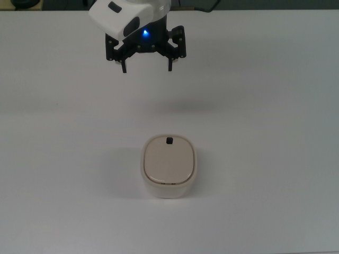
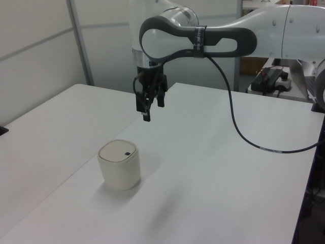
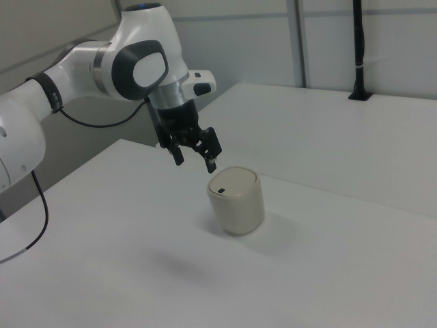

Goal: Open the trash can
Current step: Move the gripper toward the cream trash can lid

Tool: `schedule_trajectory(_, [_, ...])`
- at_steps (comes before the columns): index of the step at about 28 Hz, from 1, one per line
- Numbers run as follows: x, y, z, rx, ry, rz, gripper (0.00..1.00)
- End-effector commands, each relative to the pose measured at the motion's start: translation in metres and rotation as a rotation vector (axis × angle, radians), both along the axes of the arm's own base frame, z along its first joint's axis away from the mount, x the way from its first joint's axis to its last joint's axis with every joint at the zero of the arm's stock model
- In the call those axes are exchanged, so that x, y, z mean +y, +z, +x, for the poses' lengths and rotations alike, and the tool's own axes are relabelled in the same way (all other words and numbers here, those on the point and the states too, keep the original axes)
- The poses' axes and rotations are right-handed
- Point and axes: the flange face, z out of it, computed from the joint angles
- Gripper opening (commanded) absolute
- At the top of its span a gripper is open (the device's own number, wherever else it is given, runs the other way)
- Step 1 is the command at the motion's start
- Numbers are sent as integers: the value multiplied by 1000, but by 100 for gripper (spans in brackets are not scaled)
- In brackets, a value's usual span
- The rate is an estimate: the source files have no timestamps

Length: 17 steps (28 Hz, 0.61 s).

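Trash can (image 1: 169, 166): stood near the table's (image 1: 275, 106) middle, nearest the top view's camera; flat lid (image 1: 168, 161) down.
Button (image 1: 169, 140): unpressed, on the lid's edge nearest the gripper.
Gripper (image 1: 147, 67): empty, fingers spread, raised above the table, well apart from the can.
Progress: opening not begun.

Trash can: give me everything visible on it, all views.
The trash can is a small cream-white bin, plastic by the look, with a rounded-rectangle outline and smooth plain walls. Its flat beige lid is shut and sits level. A tiny black button sits at the lid's edge, on the side toward the gripper. The can stands upright on the white table, alone. Nothing but the table touches it: the open gripper hangs in the air, well clear of the lid.
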Motion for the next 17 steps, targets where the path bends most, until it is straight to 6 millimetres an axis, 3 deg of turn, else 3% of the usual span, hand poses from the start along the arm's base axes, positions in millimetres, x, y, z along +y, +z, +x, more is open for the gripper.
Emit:
schedule_trajectory(1, [-3, -4, -2, 9, -14, -17, 100])
schedule_trajectory(8, [-2, -12, 6, -13, -14, -21, 100])
schedule_trajectory(11, [-1, -18, 9, -7, -18, -21, 93])
schedule_trajectory(16, [0, -25, 14, -12, -30, -19, 47])
schedule_trajectory(17, [2, -25, 15, -18, -33, -18, 28])
